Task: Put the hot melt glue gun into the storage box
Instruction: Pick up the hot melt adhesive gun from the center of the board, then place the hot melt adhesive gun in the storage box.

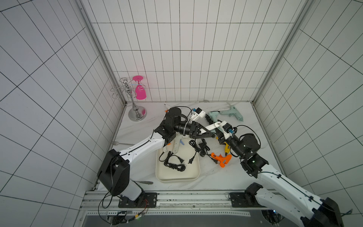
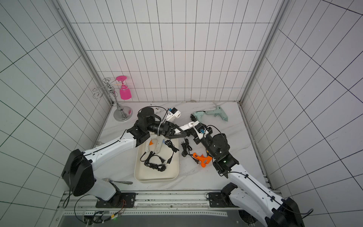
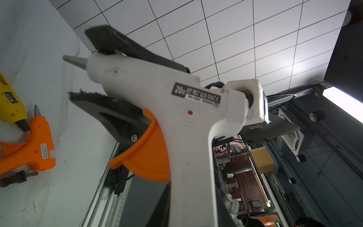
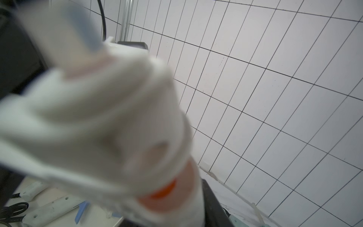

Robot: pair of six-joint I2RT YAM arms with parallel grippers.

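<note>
My left gripper point(image 3: 81, 63) is pinching the white hot melt glue gun point(image 3: 176, 110) by its nose. One black finger point(image 3: 121, 45) lies along the top of the barrel, its mate presses from below just ahead of the orange trigger, and the handle runs off the lower edge of that wrist frame. My right gripper point(image 1: 218, 134) sits tip to tip with the left at the same gun. Its wrist view is filled with a blurred white body and a patch of orange, so I cannot tell whether those jaws are spread or clamped. In both top views the gun hangs near frame centre and looks to be just past the upper right corner of the storage box point(image 1: 177, 179), not over it. The box lies down and left of my jaws, its long axis running up and down the frame. My left forearm crosses its upper left corner, so I judge the left arm the nearer one for the drop: draw the gun down-left over the upper rim. Inside, a white glue gun with a blue trigger point(image 1: 177, 145) and black cords point(image 1: 173, 166) take the upper and middle part, leaving room at the lower end. Right of the box lie an orange glue gun point(image 1: 222, 160) and a yellow glue gun point(image 1: 227, 150). Farthest up is a mint-green glue gun point(image 1: 231, 115).
</note>
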